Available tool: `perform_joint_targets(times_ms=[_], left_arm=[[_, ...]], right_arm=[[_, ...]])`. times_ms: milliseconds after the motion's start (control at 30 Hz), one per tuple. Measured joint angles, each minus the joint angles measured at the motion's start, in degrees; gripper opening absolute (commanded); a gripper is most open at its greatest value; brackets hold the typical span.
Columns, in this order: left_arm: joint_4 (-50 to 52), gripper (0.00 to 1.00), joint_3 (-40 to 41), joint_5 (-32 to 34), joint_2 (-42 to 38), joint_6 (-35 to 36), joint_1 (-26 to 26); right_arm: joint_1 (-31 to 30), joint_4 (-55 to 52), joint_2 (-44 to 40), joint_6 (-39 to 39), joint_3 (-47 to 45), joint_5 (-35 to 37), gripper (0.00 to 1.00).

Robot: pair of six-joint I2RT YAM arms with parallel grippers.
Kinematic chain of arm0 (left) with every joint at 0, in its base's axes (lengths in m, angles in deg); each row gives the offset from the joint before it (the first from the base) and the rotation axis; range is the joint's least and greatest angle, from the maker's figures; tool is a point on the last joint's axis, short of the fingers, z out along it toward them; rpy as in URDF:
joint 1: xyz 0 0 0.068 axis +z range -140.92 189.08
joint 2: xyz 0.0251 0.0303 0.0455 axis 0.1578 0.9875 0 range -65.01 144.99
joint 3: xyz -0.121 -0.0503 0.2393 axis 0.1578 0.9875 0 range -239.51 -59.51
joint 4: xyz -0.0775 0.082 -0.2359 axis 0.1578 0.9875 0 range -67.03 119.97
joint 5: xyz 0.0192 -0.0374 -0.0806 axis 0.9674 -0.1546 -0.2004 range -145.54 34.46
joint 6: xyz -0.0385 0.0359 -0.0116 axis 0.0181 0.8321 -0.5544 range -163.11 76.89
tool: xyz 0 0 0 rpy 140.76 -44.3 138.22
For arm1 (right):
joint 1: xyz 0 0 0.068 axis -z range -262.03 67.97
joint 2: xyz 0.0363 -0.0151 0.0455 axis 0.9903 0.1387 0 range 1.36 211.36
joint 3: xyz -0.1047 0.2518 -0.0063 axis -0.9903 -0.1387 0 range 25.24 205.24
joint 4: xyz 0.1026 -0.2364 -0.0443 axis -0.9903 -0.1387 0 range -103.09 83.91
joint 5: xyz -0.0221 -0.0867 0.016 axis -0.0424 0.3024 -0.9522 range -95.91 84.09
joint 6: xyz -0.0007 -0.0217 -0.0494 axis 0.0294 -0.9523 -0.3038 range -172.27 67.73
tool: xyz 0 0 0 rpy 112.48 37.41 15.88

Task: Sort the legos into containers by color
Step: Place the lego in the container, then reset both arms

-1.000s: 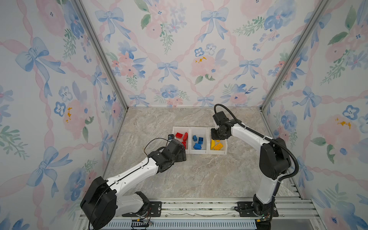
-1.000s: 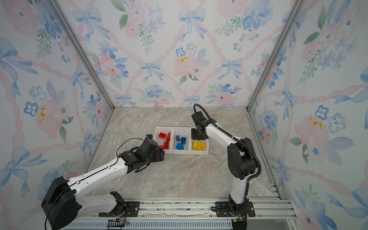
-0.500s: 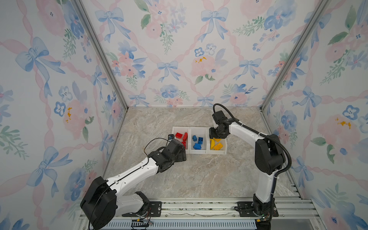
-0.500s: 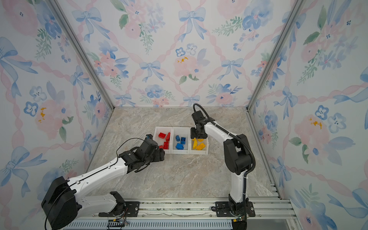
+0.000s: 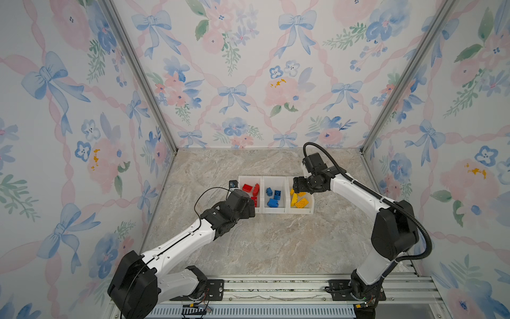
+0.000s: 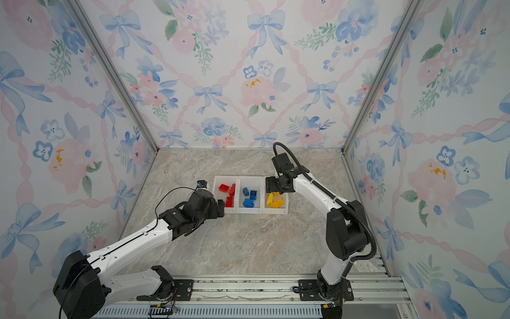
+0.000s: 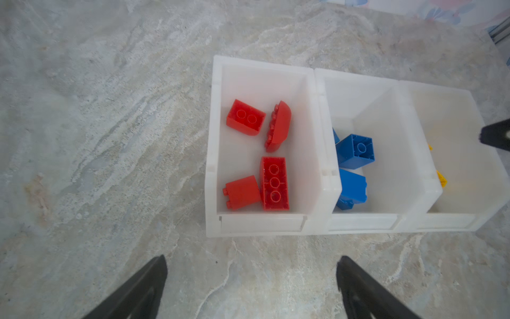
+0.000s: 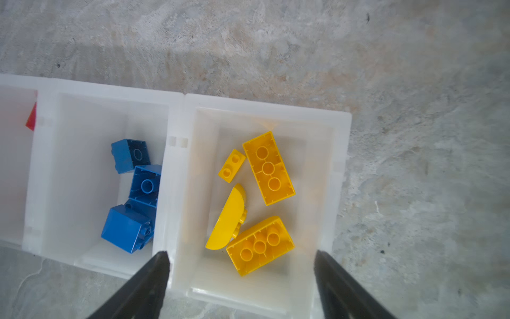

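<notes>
The containers (image 5: pixel 276 210) (image 6: pixel 249 211) are three white bins in a row at mid-table. Red legos (image 7: pixel 274 183) lie in the left bin (image 7: pixel 265 225), blue legos (image 8: pixel 145 185) (image 7: pixel 356 152) in the middle one, and yellow legos (image 8: pixel 269 172) in the right bin (image 8: pixel 265 100). My left gripper (image 7: pixel 251 258) (image 5: pixel 252 205) is open and empty over bare table, just in front of the red bin. My right gripper (image 8: pixel 240 252) (image 5: pixel 298 189) hangs open above the yellow bin's far end, with nothing between its fingers.
The marble tabletop (image 5: pixel 276 243) shows no loose bricks around the bins. Floral walls (image 5: pixel 248 82) close in the back and both sides. A metal rail (image 5: pixel 276 287) with both arm bases runs along the front edge.
My right gripper has gone from nearly shut to wide open over the yellow bin. The left gripper has opened slightly wider, and its arm has risen a little and shifted sideways.
</notes>
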Motion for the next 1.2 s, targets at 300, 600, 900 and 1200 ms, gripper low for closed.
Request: perform_joint_targets(times_ms=[300, 600, 900, 1200], left_arm=[[-12.02, 0.98, 8.15, 2.47, -4.94, 10.62, 6.56], [-29.83, 0.97, 19.85, 2.45, -6.93, 20.52, 15.28], [-47.28, 0.95, 24.57, 2.38, -2.43, 25.57, 21.88], [-65.96, 0.95, 31.47, 0.96, 2.21, 29.94, 24.90]], right_arm=[[1.68, 1.99, -11.58, -4.22, -9.99, 2.32, 0.97], [11.06, 10.25, -20.92, -9.09, -22.77, 4.74, 0.97], [20.20, 30.10, -25.07, -13.31, -38.97, 5.97, 0.97], [20.20, 53.51, -19.91, -18.03, -47.65, 6.60, 0.97]])
